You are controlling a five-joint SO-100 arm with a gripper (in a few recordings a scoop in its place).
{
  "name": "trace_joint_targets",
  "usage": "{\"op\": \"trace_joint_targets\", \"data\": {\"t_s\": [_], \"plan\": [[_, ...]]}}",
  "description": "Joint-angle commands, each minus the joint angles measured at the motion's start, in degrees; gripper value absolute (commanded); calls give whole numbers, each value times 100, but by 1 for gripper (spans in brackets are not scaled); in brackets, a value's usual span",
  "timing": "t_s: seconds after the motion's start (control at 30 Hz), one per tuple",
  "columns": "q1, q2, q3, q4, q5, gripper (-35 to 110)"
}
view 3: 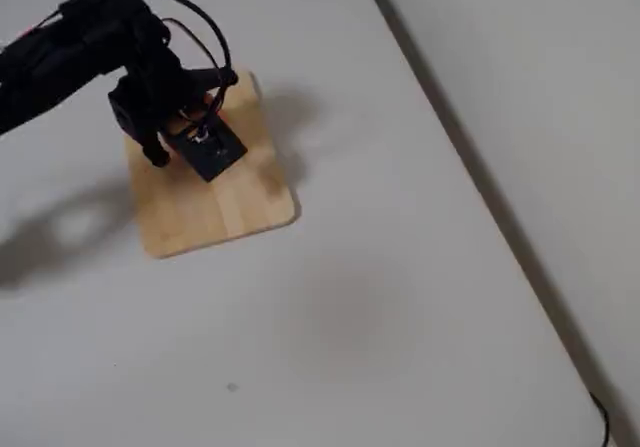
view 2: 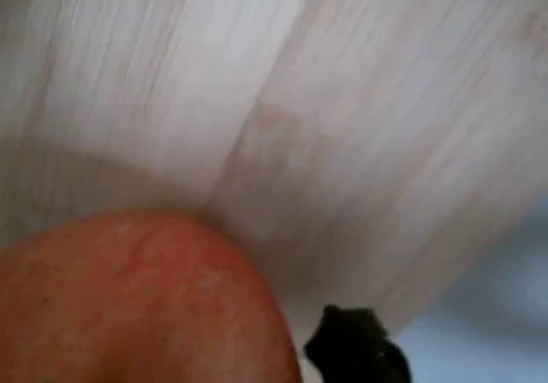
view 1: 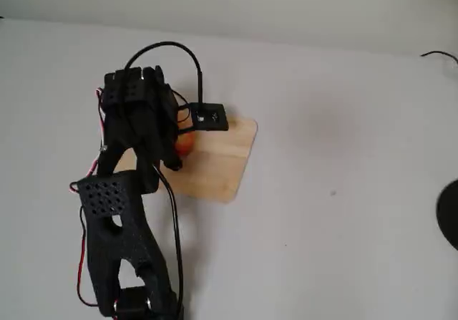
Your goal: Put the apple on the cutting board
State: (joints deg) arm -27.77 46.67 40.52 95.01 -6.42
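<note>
white and plain, the table (view 1: 343, 212) carries the cutting board (view 1: 218, 162), a light bamboo rectangle with rounded corners that lies flat under the black arm (view 1: 118, 220). in both fixed views the arm reaches over the board, and its jaws (view 1: 175, 148) hang low above the board's half nearer the arm. the apple (view 1: 185, 143) shows as a small orange-red patch right at the jaws, over the board; in the wrist view the apple (view 2: 128, 306) fills the lower left, red-orange and blurred, with the pale strips of the cutting board (view 2: 360, 143) close behind it and one dark fingertip (view 2: 355, 349) just beside it to the right. whether the jaws are open or closed around the apple cannot be told, as the arm hides most of the grip. whether the apple touches the board or hangs just above it cannot be told. in a fixed view the cutting board (view 3: 235, 202) extends beyond the jaws (view 3: 195, 117) toward the bare table (view 3: 400, 317).
</note>
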Motion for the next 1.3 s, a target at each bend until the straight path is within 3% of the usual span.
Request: {"op": "trace_joint_targets", "data": {"t_s": [0.0, 0.13, 0.4, 0.6, 0.77, 1.1, 1.27], "plan": [[35, 325, -571, 299, -62, 71], [105, 378, -1406, 844, -62, 71], [308, 1433, -1274, 932, -62, 68], [932, 2399, -888, 940, -211, 58], [1617, 3296, -123, 940, -501, 45], [3111, 5019, 1283, 905, -659, 0], [3718, 6196, 2672, 659, -615, 0]]}}
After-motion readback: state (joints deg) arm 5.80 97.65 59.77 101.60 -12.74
